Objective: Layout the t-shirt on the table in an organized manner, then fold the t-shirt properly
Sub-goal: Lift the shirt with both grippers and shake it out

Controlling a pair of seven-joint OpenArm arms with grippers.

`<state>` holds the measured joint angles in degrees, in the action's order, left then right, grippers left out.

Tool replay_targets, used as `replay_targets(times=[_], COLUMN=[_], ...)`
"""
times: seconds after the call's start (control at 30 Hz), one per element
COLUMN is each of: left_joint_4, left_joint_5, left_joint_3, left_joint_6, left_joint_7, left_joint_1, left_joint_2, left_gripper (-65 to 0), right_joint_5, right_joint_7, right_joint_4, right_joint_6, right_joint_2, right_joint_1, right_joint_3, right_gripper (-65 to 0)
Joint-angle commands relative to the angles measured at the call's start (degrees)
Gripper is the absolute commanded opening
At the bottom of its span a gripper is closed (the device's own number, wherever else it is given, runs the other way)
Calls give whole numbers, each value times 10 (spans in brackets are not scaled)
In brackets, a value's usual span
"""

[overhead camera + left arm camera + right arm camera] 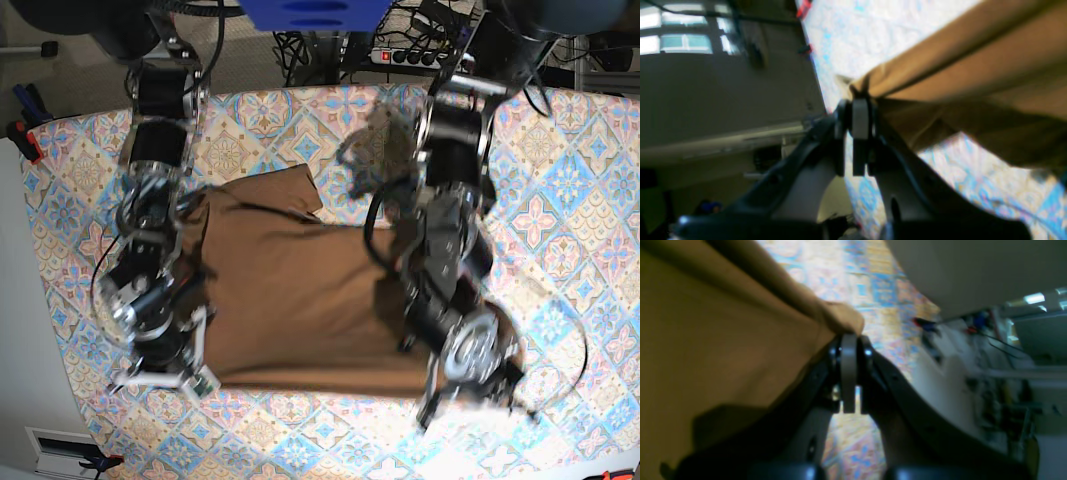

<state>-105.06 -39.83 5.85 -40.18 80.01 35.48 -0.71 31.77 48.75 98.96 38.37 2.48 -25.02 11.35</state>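
Left gripper [860, 115] was pinched shut on one t-shirt [300, 300] corner, right gripper [849, 350] clamped on another. Between them the tan cloth stretched across the bench [570, 170], its long axis running gripper to gripper.

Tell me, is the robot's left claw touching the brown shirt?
Touching. In the left wrist view the left gripper is shut on a bunched corner of the t-shirt, and the cloth runs straight out from between its closed fingers.

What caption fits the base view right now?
Both grippers, left and right, pinch the near corners of the brown t-shirt on the patterned table.
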Motion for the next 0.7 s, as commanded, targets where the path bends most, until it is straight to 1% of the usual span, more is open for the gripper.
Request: replay_targets(times=[0.0,0.13,0.23,0.33,0.43,0.53,0.67], left_joint_4=[9,73,112,133,148,185,188], left_joint_5=[-19,-22,-22,-22,-21,-19,-22], left_joint_3=[3,-2,-2,-2,-2,1,-2], left_joint_6=[2,2,2,2,2,2,2], left_joint_7=[0,0,0,0,0,0,0], left_joint_1=[35,126,187,236,265,293,298], left_joint_2=[-7,-28,-36,-36,-36,-36,-49], left_gripper=[-650,-650,-650,-650,-650,-650,-650], right_joint_5=[2,2,2,2,2,2,2], right_joint_7=[-12,-12,-12,-13,-13,-17,-41], right_joint_4=[12,0,-46,-74,-98,-118,-121], right_joint_6=[-10,-10,-10,-11,-11,-11,-11], right_joint_2=[2,2,2,2,2,3,5], right_joint_1=[-34,-92,-110,-143,-177,-207,-242], right_joint_3=[13,53,74,95,110,116,116], right_gripper=[-650,-650,-650,-650,-650,-650,-650])
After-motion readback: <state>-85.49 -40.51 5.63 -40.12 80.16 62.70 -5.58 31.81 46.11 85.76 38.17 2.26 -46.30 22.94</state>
